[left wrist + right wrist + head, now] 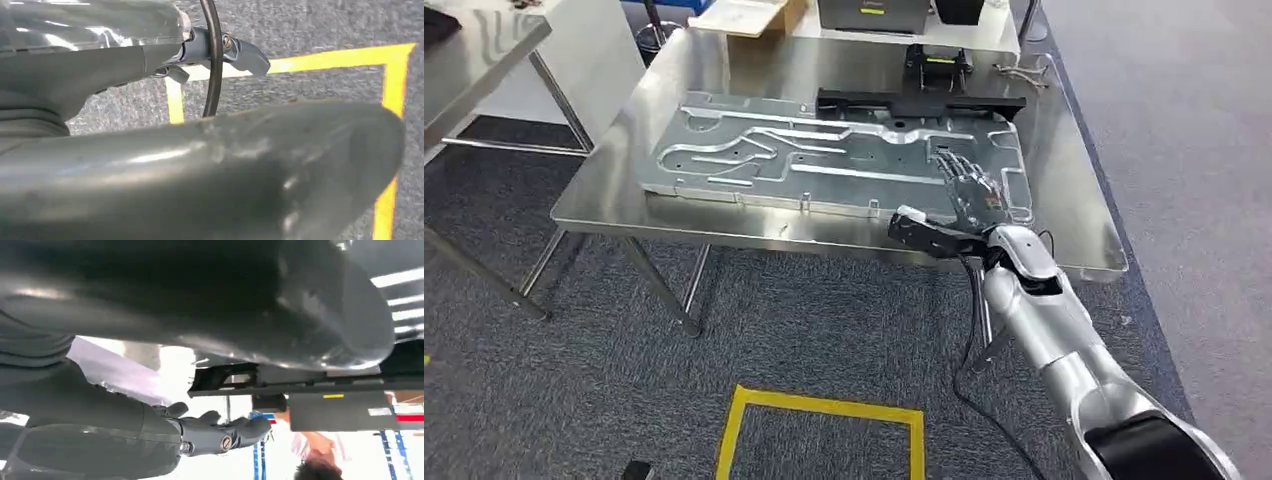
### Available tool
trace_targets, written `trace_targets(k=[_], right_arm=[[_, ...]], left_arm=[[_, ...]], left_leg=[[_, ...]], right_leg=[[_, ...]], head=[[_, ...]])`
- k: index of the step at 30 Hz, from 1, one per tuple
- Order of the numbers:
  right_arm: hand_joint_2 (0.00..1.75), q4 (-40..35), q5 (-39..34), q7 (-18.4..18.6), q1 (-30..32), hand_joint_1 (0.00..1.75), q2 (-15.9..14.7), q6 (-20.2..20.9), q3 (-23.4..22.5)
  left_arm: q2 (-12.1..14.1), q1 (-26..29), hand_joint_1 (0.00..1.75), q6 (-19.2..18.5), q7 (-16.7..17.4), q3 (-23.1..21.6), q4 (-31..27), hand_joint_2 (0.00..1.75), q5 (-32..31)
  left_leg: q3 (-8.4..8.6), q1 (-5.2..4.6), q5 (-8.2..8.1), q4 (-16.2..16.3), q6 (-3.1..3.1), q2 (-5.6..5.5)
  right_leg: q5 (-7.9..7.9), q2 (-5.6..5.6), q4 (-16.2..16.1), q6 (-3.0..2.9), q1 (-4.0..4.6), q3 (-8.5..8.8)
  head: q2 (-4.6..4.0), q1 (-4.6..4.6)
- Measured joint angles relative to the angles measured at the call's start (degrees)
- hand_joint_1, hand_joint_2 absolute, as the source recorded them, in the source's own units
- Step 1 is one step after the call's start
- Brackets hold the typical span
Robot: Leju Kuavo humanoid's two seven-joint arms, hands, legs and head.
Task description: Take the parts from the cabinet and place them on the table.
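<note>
A big silver stamped metal plate lies flat on the steel table. Behind it rest a long black bar and a small black part with a yellow label. My right hand hovers palm down over the plate's right end with its fingers spread and nothing in it. The right wrist view shows that hand with its dark fingers stretched out, and the black bar beyond. My left hand hangs over the carpet, fingers straight and holding nothing.
A yellow tape square marks the carpet in front of the table. Another steel table stands at the left. A cardboard box and a grey case sit behind. A person shows past the table.
</note>
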Motion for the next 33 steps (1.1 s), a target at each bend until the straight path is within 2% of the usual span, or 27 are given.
trace_targets(k=[1,2,3,4,5,6,7,8,9,10,12,13,15,17,18,19,20,21,22,24,25,28,29,30,31,32,33], right_arm=[[0.00,0.00,0.07,-0.07,0.96,0.00,-0.13,-1.18,-0.02],[0.00,-0.04,0.35,-0.37,2.38,0.00,-0.39,-2.76,-0.02],[0.00,-0.31,0.50,-0.53,4.05,0.00,-0.59,-4.16,-0.13],[0.00,-0.66,0.55,-0.83,5.73,0.00,-0.72,-5.36,-0.31],[0.00,-1.01,0.55,-1.18,7.39,0.00,-0.85,-6.43,-0.57],[0.00,-1.58,0.50,-1.60,9.17,0.00,-0.90,-7.63,-1.03],[0.00,-2.78,0.37,-2.36,11.04,0.00,-1.03,-9.40,-1.86],[0.00,-3.95,0.35,-2.93,12.71,0.00,-1.07,-10.46,-2.60],[0.00,-4.81,0.35,-3.48,14.40,0.00,-1.05,-11.30,-3.13],[0.00,-5.81,0.35,-4.42,15.81,0.00,-1.05,-13.17,-3.86],[0.00,-7.92,0.17,-5.93,21.49,0.00,-1.03,-16.07,-5.73],[0.00,-10.41,-0.07,-7.66,26.10,0.00,-0.61,-18.48,-7.88],[0.00,-12.51,-0.13,-10.04,33.32,0.00,0.31,-21.16,-11.05],[0.00,-12.87,0.64,-11.83,38.31,0.00,1.75,-23.08,-13.80],[0.00,-12.87,0.92,-12.24,40.08,0.00,2.15,-23.56,-14.43],[0.00,-12.51,1.22,-14.39,42.07,0.00,3.88,-25.23,-17.34],[0.00,-11.12,0.77,-16.83,44.15,0.00,5.23,-25.96,-20.75],[0.00,-9.17,0.11,-19.11,45.42,0.00,6.41,-26.03,-24.17],[0.00,-7.12,-0.67,-21.21,46.47,0.00,7.73,-26.01,-27.35],[0.00,-3.36,-2.77,-25.79,47.08,0.00,9.09,-25.68,-32.52],[0.00,-0.66,-3.70,-28.01,46.63,0.00,9.51,-25.41,-35.45],[0.00,9.85,-6.10,-32.59,45.73,0.00,10.16,-23.44,-45.96],[0.00,13.76,-7.17,-33.75,45.54,0.00,10.19,-21.76,-49.72],[0.00,17.25,-7.93,-34.84,45.63,0.00,10.29,-20.63,-53.60],[0.00,19.05,-8.20,-35.34,45.70,0.00,10.36,-20.26,-55.75],[0.00,20.92,-8.40,-35.69,45.51,0.00,10.45,-20.10,-57.58],[0.00,22.50,-8.39,-35.87,45.19,0.00,10.47,-19.97,-58.95]], left_arm=[[0.00,0.12,0.00,0.00,0.00,0.02,0.00,0.00,0.15],[-0.02,0.30,0.00,0.09,-0.09,0.11,0.00,0.00,0.37],[-0.04,0.51,0.00,0.15,-0.13,0.24,0.00,0.00,0.63],[-0.04,0.70,0.00,0.20,-0.26,0.39,0.00,0.00,0.74],[-0.07,0.85,0.00,0.24,-0.39,0.50,0.00,0.00,0.83],[-0.11,0.97,0.00,0.24,-0.59,0.63,0.00,0.00,1.25],[-0.26,1.04,0.00,0.26,-0.85,0.96,0.00,0.00,1.47],[-0.46,1.12,0.00,0.35,-1.00,1.33,0.00,0.00,1.86],[-0.63,1.19,0.00,0.46,-1.18,1.53,0.00,0.00,1.95],[-0.63,1.30,0.00,0.77,-1.37,1.74,0.00,0.00,2.10],[-0.63,1.86,0.00,1.22,-1.73,2.14,0.00,0.00,2.56],[-0.63,2.20,0.00,1.29,-2.08,2.82,0.00,0.00,3.04],[-0.74,3.41,0.00,1.33,-2.30,3.50,0.02,0.00,3.46],[-0.77,4.33,0.00,1.51,-2.45,4.39,0.02,0.00,3.96],[-0.76,4.24,0.00,1.55,-2.47,4.50,0.04,0.00,4.04],[-0.76,4.03,0.00,1.73,-2.58,5.25,0.02,0.00,4.37],[-0.79,3.89,0.00,1.88,-2.60,6.04,0.02,0.00,4.72],[-0.81,3.88,0.00,1.90,-2.60,6.58,0.02,0.00,4.90],[-0.83,3.98,0.00,1.92,-2.60,7.10,0.02,0.00,4.92],[-0.90,4.05,0.00,1.95,-2.62,7.71,0.02,0.00,4.94],[-0.90,3.93,0.00,2.01,-2.62,8.16,0.02,0.00,5.00],[-1.07,3.98,0.00,2.12,-2.89,9.36,0.04,0.00,4.81],[-1.33,3.84,0.00,2.12,-2.89,9.84,0.04,0.00,4.65],[-1.33,3.84,0.00,2.14,-2.91,10.10,0.04,0.00,4.63],[-1.33,3.94,0.00,2.14,-2.91,10.27,0.04,0.00,4.61],[-1.38,4.04,0.00,2.14,-2.91,10.40,0.04,0.00,4.50],[-1.38,4.09,0.00,2.14,-2.91,10.53,0.04,0.00,4.48]], left_leg=[[-0.88,-0.07,0.67,0.03,0.04,-0.01],[-1.82,-0.13,1.37,0.09,0.03,-0.03],[-2.63,-0.14,1.99,0.14,0.01,-0.05],[-3.39,-0.18,2.53,0.16,-0.03,-0.06],[-4.10,-0.21,3.04,0.20,-0.14,-0.06],[-4.73,-0.29,3.50,0.22,-0.27,-0.06],[-5.18,-0.34,4.00,0.23,-0.43,-0.07],[-5.41,-0.46,4.37,0.33,-0.72,-0.09],[-5.51,-0.55,4.74,0.36,-1.14,-0.05],[-5.42,-0.34,5.34,0.08,-1.47,0.07],[-5.40,-0.14,6.34,-0.36,-2.13,0.00],[-5.63,-0.06,5.52,0.01,-2.41,-0.04],[-6.51,0.08,-0.41,3.64,-2.94,0.01],[-8.38,0.24,-7.19,11.75,-3.41,0.00],[-9.11,0.28,-9.03,16.12,-3.61,-0.01],[-8.79,0.29,-8.18,18.35,-3.78,-0.01],[-6.88,0.32,-5.18,17.62,-3.78,0.00],[-4.24,0.33,-2.56,15.09,-3.69,0.00],[-0.92,0.32,-1.25,11.21,-3.51,-0.05],[6.29,-0.05,-5.38,0.65,-3.12,-0.73],[6.49,-0.22,-6.42,-0.76,-2.44,-0.68],[5.43,-0.36,-4.83,-1.11,-1.05,-0.52],[4.76,-0.17,-3.82,-1.14,-0.36,-0.04],[3.86,-0.17,-3.16,-1.16,0.17,-0.11],[2.87,-0.24,-2.40,-1.15,0.26,-0.06],[1.93,-0.37,-1.65,-1.12,0.27,0.02],[0.96,-0.47,-0.86,-1.01,0.27,0.27]], right_leg=[[-3.09,0.03,4.47,0.23,-0.04,-1.03],[-4.70,0.04,8.85,0.39,-0.04,-1.86],[-4.18,0.04,11.22,0.41,-0.04,-1.81],[-2.39,0.04,11.18,0.35,-0.04,-0.77],[-0.19,0.04,9.26,0.17,-0.03,1.21],[1.46,0.04,5.67,-0.17,0.02,4.14],[1.66,0.05,0.67,-0.69,0.21,7.99],[0.02,0.02,-4.51,-1.43,0.73,12.10],[-1.51,-0.31,-8.65,-1.74,0.82,14.24],[-1.18,-0.21,-8.52,-1.75,0.97,13.85],[-0.35,-0.32,-8.84,-2.36,1.25,13.68],[0.54,-1.05,-9.68,-2.73,0.59,13.77],[1.43,-1.45,-9.74,-3.51,0.71,12.91],[2.49,-1.22,-9.00,-3.73,0.62,10.60],[3.22,-1.07,-8.61,-3.71,0.62,9.08],[3.86,-1.03,-8.16,-3.55,0.61,7.72],[4.42,-1.07,-7.70,-3.30,0.60,6.56],[4.78,-1.22,-7.28,-3.09,0.57,5.63],[5.18,-1.25,-6.76,-2.87,0.51,4.71],[5.97,-0.81,-5.59,-2.22,0.69,3.40],[6.47,-0.75,-5.58,-1.83,0.69,3.31],[8.34,-0.65,-6.29,-0.74,0.47,3.33],[5.97,-0.32,-5.36,-0.41,0.10,2.62],[1.95,-0.12,-3.07,-0.18,0.09,2.02],[-2.26,0.02,0.63,0.05,0.04,1.23],[-5.36,0.04,4.74,0.25,0.01,0.51],[-6.82,0.03,8.73,0.37,-0.01,-0.04]], head=[[0.00,0.00],[0.00,-0.02],[0.00,0.00],[0.00,-0.02],[0.00,0.00],[0.00,-0.02],[0.00,-0.02],[0.00,-0.02],[0.00,-0.02],[0.00,-0.02],[0.00,-0.02],[0.00,0.00],[0.00,-0.02],[0.00,-0.02],[0.00,-0.02],[0.00,-0.02],[0.00,-0.02],[0.00,-0.02],[0.00,-0.02],[0.00,-0.02],[0.00,-0.02],[0.00,0.00],[0.00,0.00],[0.00,0.00],[0.00,0.00],[0.00,0.00],[0.00,0.00]])
